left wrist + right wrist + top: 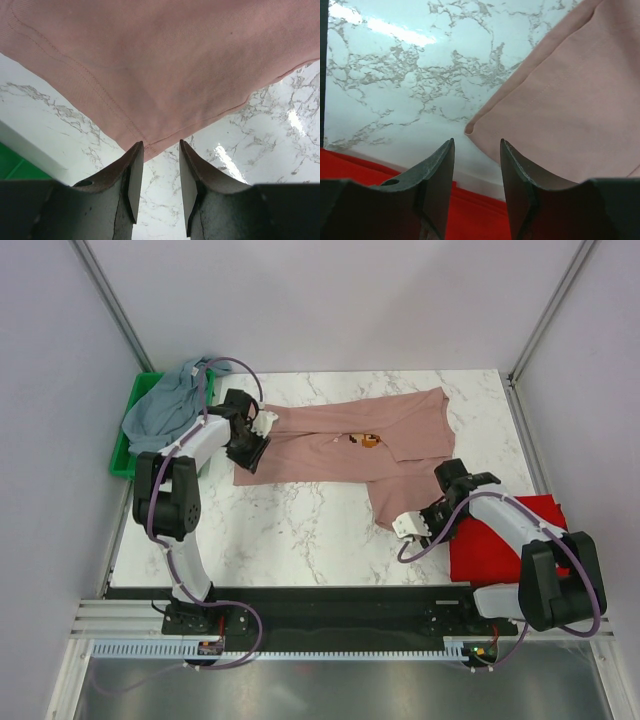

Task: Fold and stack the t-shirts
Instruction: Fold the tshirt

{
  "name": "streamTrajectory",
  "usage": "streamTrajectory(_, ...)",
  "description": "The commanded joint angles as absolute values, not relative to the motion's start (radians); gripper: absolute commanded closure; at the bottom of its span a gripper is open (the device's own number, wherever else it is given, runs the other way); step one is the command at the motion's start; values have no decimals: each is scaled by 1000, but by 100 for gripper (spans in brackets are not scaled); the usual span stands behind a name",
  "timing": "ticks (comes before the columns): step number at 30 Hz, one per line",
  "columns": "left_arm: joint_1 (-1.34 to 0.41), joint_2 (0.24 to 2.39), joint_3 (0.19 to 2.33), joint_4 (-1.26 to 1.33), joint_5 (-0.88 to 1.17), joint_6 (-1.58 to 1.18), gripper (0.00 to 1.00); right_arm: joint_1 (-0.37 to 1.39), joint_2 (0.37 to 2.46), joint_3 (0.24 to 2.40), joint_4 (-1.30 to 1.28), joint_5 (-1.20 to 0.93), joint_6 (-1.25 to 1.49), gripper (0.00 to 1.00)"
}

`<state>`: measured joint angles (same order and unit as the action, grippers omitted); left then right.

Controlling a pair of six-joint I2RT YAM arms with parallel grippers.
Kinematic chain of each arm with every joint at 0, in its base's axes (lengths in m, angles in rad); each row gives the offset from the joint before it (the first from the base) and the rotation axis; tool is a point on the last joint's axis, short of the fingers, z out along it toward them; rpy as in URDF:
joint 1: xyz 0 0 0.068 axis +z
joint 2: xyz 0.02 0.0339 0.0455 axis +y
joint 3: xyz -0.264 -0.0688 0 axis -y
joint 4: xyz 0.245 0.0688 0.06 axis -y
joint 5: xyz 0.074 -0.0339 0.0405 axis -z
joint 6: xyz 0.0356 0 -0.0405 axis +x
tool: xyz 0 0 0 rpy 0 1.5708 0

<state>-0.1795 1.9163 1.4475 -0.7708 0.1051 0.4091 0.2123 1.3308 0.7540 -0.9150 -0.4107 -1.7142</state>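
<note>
Dusty-pink t-shirt: spread flat across the middle of the frame in the top view, long side running left to right. One part reaches down toward the lower right.
Print: a small orange-brown figure near the shirt's centre, facing up.
Red t-shirt: lies as a compact flat block at the lower right, by the right edge of the surface, partly hidden by the right arm. It is just beside the pink shirt's lower part, and I cannot tell whether they touch.
Grey-blue t-shirt: bunched in a heap at the upper left, draped over the green bin.
Surface: white marble pattern, carrying the pink and red shirts.
Left gripper: at the left end of the pink shirt. In the left wrist view its jaws stand apart with bare marble between them. Nothing is clamped, and a hemmed corner of the pink cloth lies right at the fingertips.
Right gripper: at the lower right tip of the pink shirt, between it and the red one. In the right wrist view the jaws are parted and hold nothing. A pink corner sits just ahead of the gap, and red cloth runs along the bottom of that frame.
</note>
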Motion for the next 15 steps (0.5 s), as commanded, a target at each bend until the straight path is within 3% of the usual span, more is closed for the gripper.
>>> streamTrajectory(1,-176,1922,1483,-750,84,394,58,219,1324,739,-953,-428,-1786,51)
streamTrajectory(12,-176,1934,1493,-750,74,397,58,247,1390,735,-867,-411,-1733,54)
streamTrajectory(15,-175,1931,1485,-749,66,400,59,253,1411,730,-848,-396,-1720,63)
